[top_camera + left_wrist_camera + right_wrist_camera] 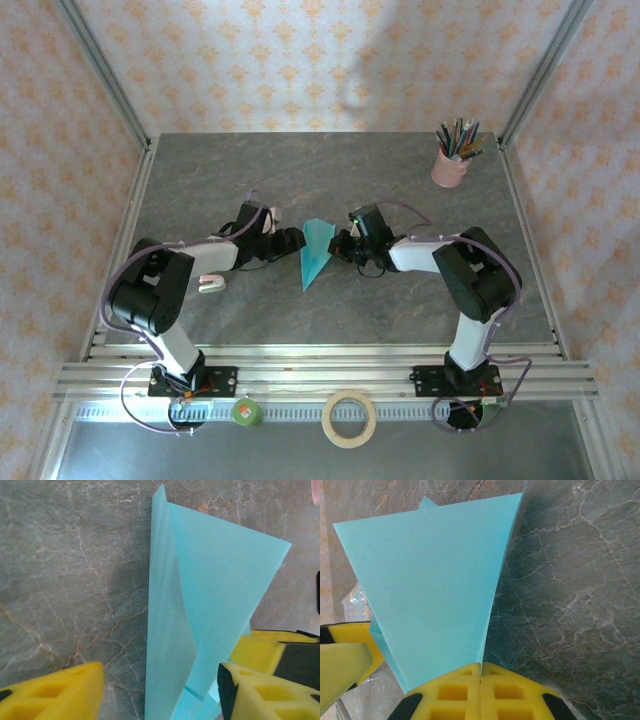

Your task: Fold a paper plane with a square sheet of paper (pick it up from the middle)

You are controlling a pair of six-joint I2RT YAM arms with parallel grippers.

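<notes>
The turquoise square sheet of paper [316, 250] is folded into a slim pointed paper plane shape, nose toward the near edge, at the table's middle. My right gripper [481, 669] is shut on its folded edge from the right, and a broad wing [430, 575] spreads up ahead of the yellow pads. My left gripper [160, 680] is open on the paper's left side. One upright flap [167, 630] stands between its yellow fingers [55, 695] without being pinched. In the top view both grippers, left [293, 240] and right [342, 245], flank the paper.
A pink cup of pens [450, 165] stands at the back right. A small white and pink object [211, 284] lies on the near side of the left forearm. A tape roll [349, 418] and a green item [246, 411] sit on the front rail.
</notes>
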